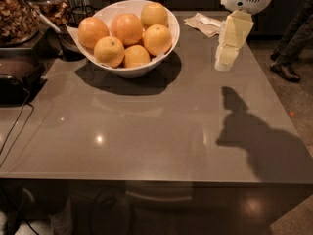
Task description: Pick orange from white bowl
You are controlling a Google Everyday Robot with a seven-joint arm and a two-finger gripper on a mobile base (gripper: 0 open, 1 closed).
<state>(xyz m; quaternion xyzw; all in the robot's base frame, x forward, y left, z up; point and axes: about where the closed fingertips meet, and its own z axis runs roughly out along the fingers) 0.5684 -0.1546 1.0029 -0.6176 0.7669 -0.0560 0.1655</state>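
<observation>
We see the white bowl [146, 68] at the far left of the grey table [146, 146], holding six oranges [127, 28], some partly hidden behind the ones in front. The gripper [223, 63] hangs above the table's far right side, well apart from the bowl and just in front of a crumpled napkin [205, 23]; the arm above it is cut off by the top edge, and we cannot tell whether the gripper is open or closed. At the left edge a container of nuts [14, 13] is cropped.
</observation>
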